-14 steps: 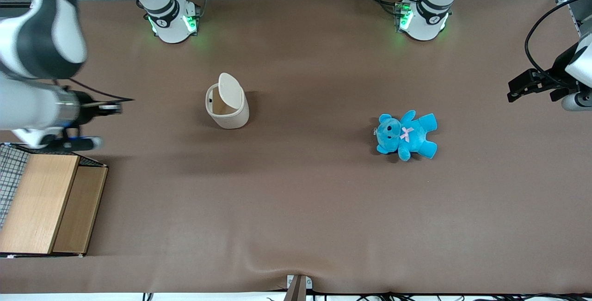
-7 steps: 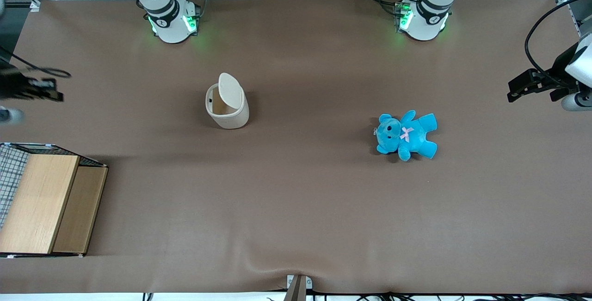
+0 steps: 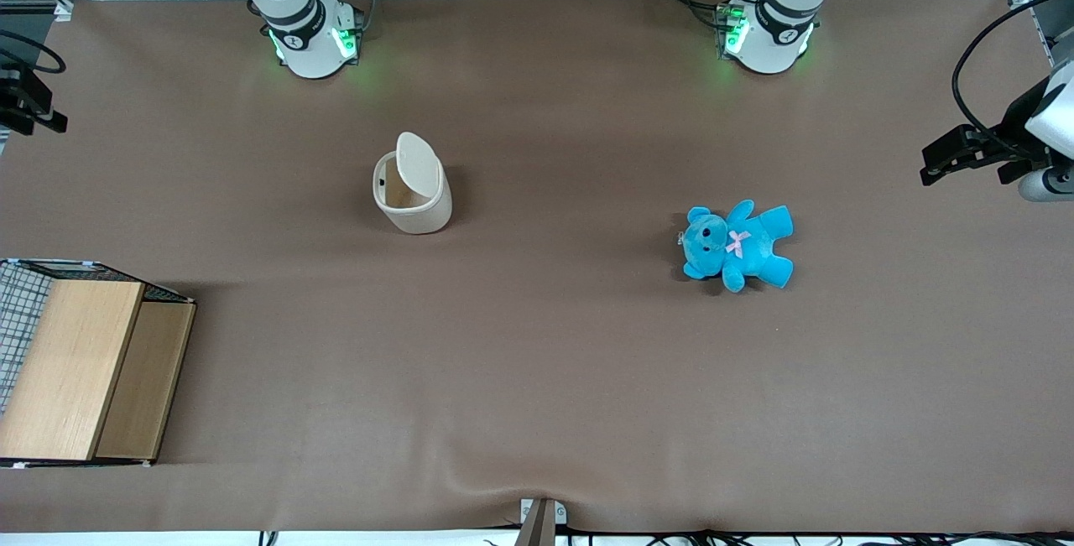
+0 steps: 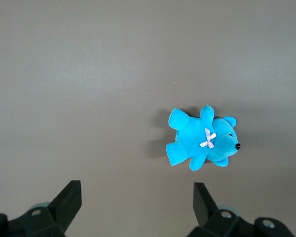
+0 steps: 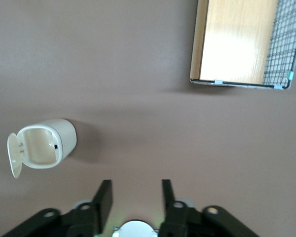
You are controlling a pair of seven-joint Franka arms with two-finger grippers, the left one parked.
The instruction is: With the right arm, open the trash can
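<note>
Trash can: the small cream-white plastic trash can (image 3: 411, 195) (image 5: 42, 145) stands upright on the worktop, long axis vertical, mouth facing up.
Lid: the flat rounded lid (image 3: 419, 166) (image 5: 13, 155) is swung up on its hinge and stands on edge at the rim, on the side toward the parked arm; the tan inside shows.
Place: near the middle of the brown matte worktop (image 3: 537, 361), nearer the working arm's end, well apart from everything else.
Gripper: the black two-finger gripper (image 5: 133, 195) of the right arm hangs high above the worktop, released, fingers (image 5: 104, 197) spread with bare worktop between them, well apart from the trash can.
Writing: none readable on the trash can.
Other things: a blue plush teddy bear (image 3: 737, 245) (image 4: 203, 143) with a pink bow lies flat toward the parked arm's end; a light wooden box with wire mesh (image 3: 80, 366) (image 5: 239, 42) sits at the working arm's end, nearer the front camera than the trash can.
</note>
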